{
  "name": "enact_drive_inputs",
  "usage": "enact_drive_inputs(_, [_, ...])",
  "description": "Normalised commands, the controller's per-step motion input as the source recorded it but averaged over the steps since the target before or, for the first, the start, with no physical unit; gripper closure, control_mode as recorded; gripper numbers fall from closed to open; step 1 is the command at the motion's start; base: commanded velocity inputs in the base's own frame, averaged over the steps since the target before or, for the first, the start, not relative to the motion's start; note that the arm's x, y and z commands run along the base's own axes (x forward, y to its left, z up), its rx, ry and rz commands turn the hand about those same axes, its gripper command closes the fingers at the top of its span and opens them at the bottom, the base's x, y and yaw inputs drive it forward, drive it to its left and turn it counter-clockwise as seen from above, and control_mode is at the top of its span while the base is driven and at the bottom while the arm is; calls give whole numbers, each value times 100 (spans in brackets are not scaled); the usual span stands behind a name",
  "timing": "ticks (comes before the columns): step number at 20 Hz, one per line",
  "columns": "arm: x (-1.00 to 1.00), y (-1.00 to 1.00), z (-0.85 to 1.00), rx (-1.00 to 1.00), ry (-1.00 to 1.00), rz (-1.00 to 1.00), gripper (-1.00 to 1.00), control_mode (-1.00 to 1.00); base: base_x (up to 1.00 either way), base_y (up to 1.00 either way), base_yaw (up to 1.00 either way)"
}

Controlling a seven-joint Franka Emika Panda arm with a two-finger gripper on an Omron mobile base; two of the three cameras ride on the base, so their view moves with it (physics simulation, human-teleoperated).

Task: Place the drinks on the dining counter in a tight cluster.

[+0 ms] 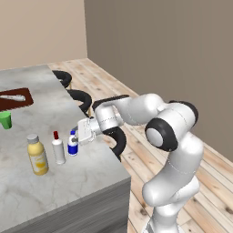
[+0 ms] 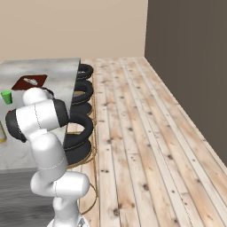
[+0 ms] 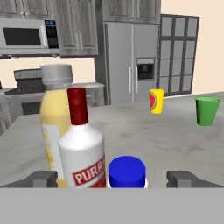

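Observation:
Three drinks stand close together near the right edge of the dining counter [image 1: 82,177]: a fat yellow bottle with a grey cap [image 1: 37,154], a slim white bottle with a red cap [image 1: 58,148] and a short blue-capped bottle [image 1: 73,143]. My gripper [image 1: 76,135] is open, level with the blue-capped bottle and just right of it. In the hand view the blue cap [image 3: 127,171] sits low between my gripper's [image 3: 113,179] widely spread fingertips [image 3: 41,178], clear of both. The white bottle [image 3: 81,153] is just left of it, and the yellow bottle [image 3: 54,113] stands behind.
Farther along the counter stand a green cup [image 1: 5,119] and a yellow cup [image 3: 156,100], with a brown tray [image 1: 13,99] beyond. Black stools [image 1: 82,98] line the counter's right edge, close under my arm. Wooden floor lies to the right.

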Motion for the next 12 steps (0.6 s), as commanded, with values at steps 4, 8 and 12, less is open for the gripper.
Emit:
enact_drive_inputs(4, [-21,-11,34,0,-8,0,-100,-100,0,0,0])
enact_drive_inputs(8, [-29,-23,41,0,-9,0,-100,-100,0,0,0])
enact_drive_inputs(12, [-17,-29,37,0,-2,-1,-100,-100,0,0,0])
